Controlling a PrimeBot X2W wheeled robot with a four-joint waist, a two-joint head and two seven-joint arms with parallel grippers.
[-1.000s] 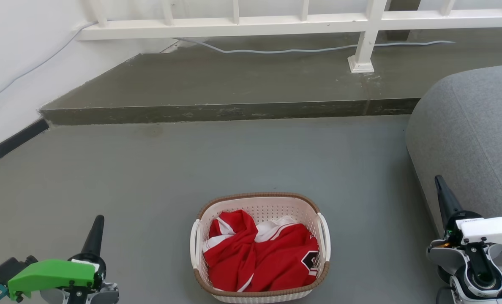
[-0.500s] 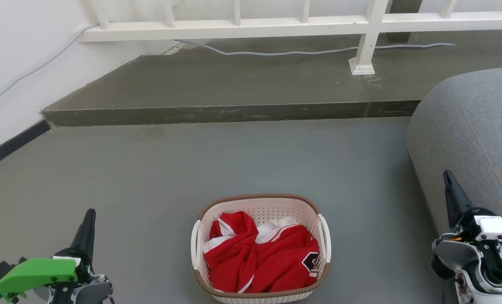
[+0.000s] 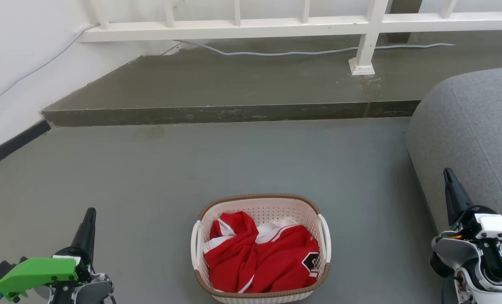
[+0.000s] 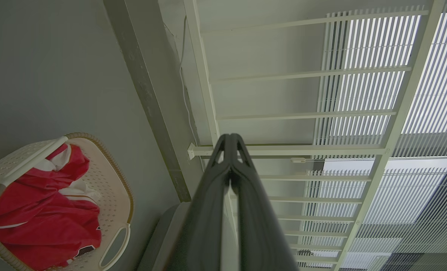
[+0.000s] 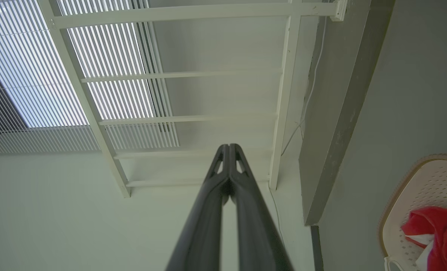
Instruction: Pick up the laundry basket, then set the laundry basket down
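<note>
**Hazards.** Both tools are fully closed: the left gripper [image 3: 90, 213] and the right gripper [image 3: 447, 175] each show their two dark fingers pressed tip to tip, holding nothing. The laundry basket [image 3: 259, 196] stands on the grey floor [image 3: 234, 160] between them, well apart from both.

- A closed tool probably cannot take a handle and would likely shove the light basket across the smooth floor.
- The left handle [image 3: 195, 249] and right handle [image 3: 325, 238] are thin loops lying close against the walls. A finger may miss the narrow gap and press on the wall instead.
- If one arm rises ahead of the other, the basket would tilt and the red garment [image 3: 259, 257] could slide out.
- The right gripper sits just beside the grey upholstered seat [image 3: 475, 135]. An inward swing may brush it.

**Condition of the basket.** It is upright and rounded-rectangular, of cream-white perforated plastic with a brown woven-look rim. The crumpled red-and-white garment, with a black patch, covers most of the interior and stays below the rim. No damage is visible.
</note>
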